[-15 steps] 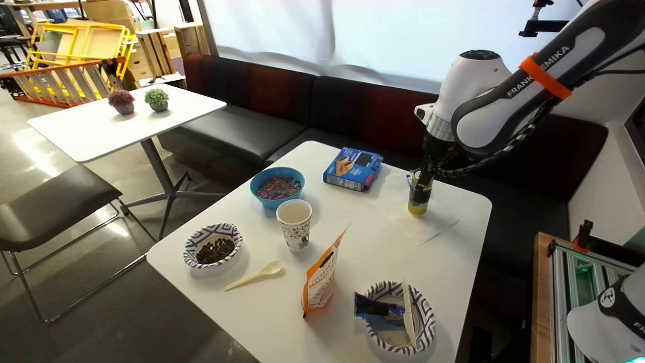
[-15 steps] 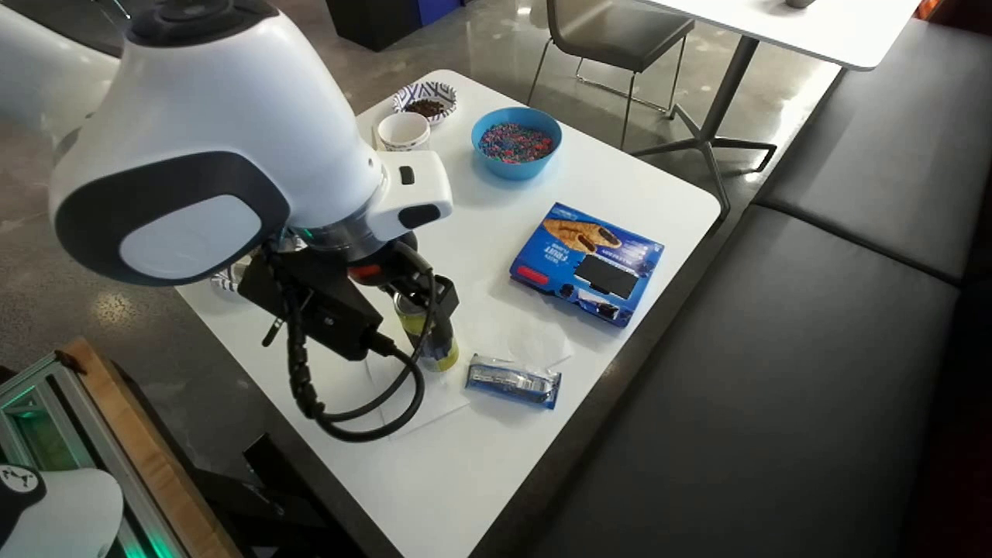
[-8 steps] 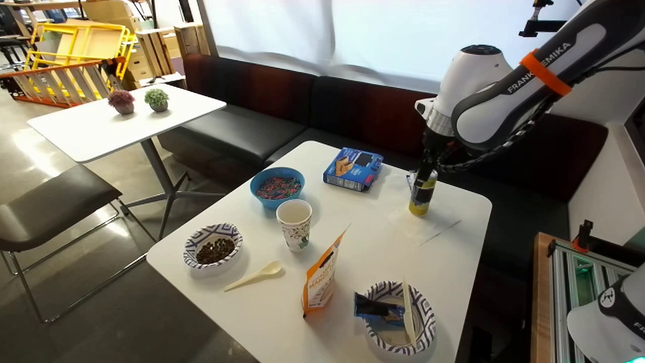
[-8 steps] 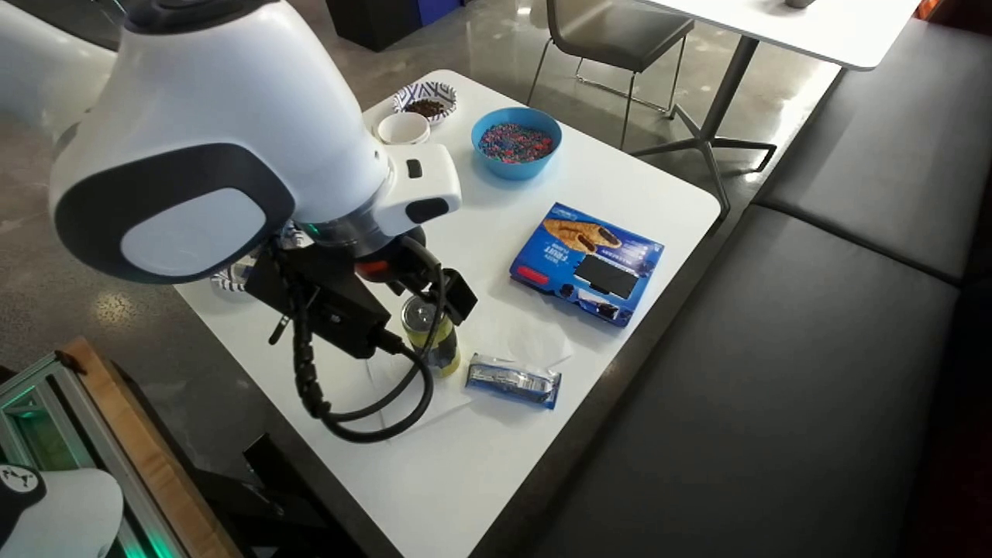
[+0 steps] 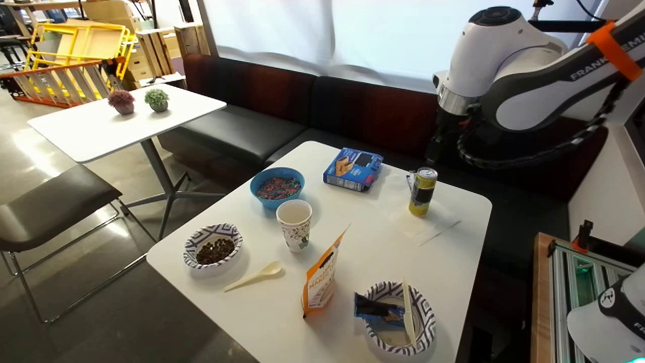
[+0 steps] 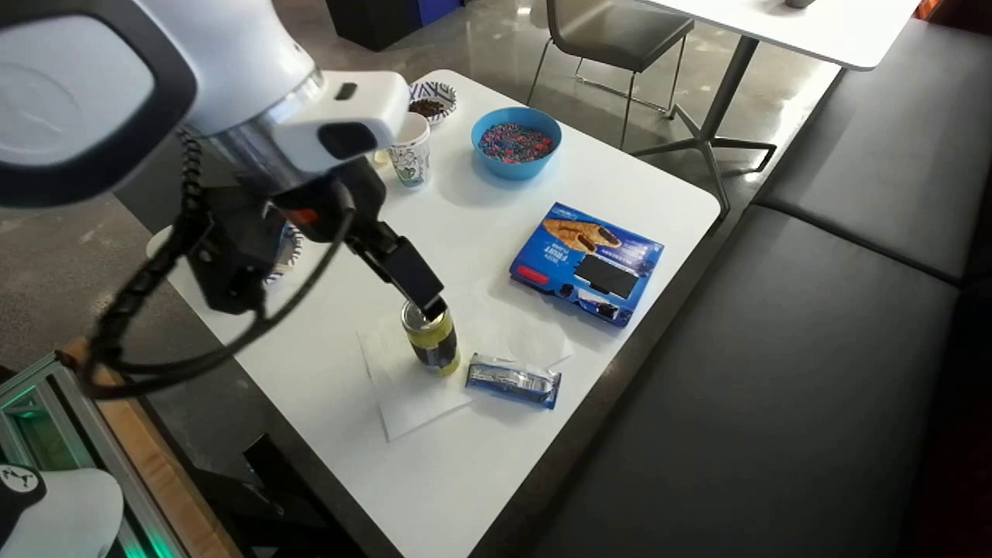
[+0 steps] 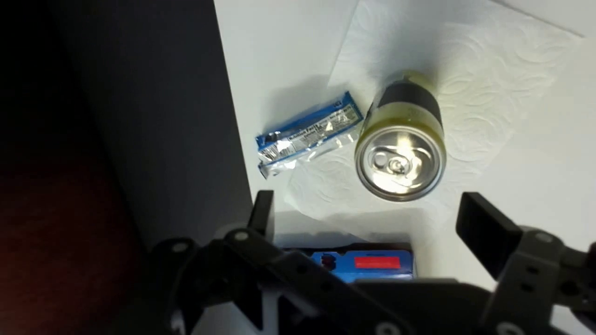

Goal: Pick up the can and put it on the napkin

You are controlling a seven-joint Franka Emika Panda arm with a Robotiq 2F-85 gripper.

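Upright on the white embossed napkin (image 7: 493, 88) stands the can (image 7: 405, 135), yellow-green with a dark band and silver top. Both exterior views show the can (image 5: 422, 194) standing free, the napkin (image 6: 418, 403) spread flat under its base. My gripper (image 7: 371, 207) is open, its two fingers (image 7: 486, 232) wide apart with nothing between them. It hangs above the can; in an exterior view the gripper (image 5: 434, 151) is higher than the can's top. From another angle a finger (image 6: 415, 275) overlaps the can's rim in the picture.
A blue snack packet (image 6: 513, 381) lies beside the can. Nearby is a blue box (image 6: 589, 263). Farther off are a blue bowl (image 5: 277, 201), a paper cup (image 5: 295, 234), an orange pouch (image 5: 322, 282), a spoon (image 5: 254, 275) and two patterned bowls (image 5: 237, 237).
A second ago my gripper was shut around the can. It has since opened, let go and risen above it. The can stays standing on the napkin.
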